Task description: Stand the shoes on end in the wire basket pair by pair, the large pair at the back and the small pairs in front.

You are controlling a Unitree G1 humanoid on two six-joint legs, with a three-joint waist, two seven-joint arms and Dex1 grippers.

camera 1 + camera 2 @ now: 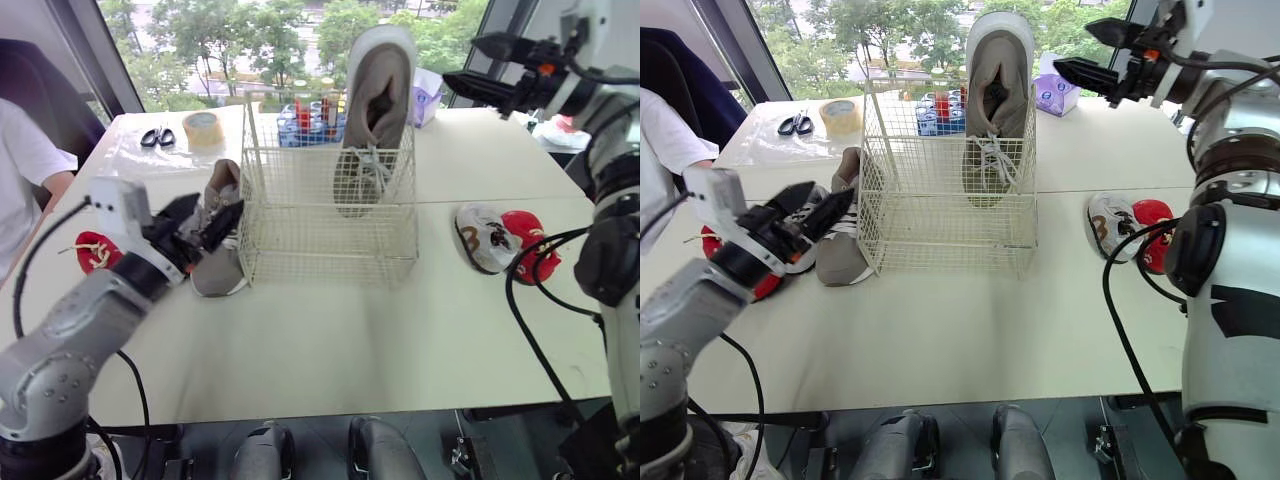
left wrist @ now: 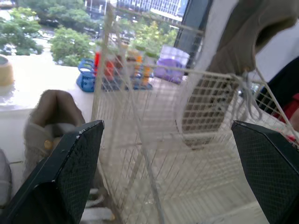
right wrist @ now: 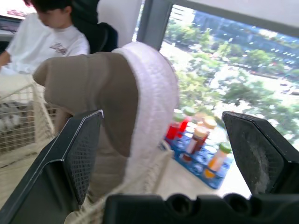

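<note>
Large pair half done: one grey shoe (image 1: 375, 110) stands on end in the wire basket's (image 1: 290, 200) back-right corner. Its mate (image 1: 216, 275) lies on the table (image 1: 330, 340) just beside the basket's left wall. L gripper (image 1: 218, 208), fingers spread & empty, hangs above the mate, not touching. R gripper (image 1: 460, 60), open too, hangs by the standing shoe's top. Next: L must clamp the mate and lift it over the rim.
</note>
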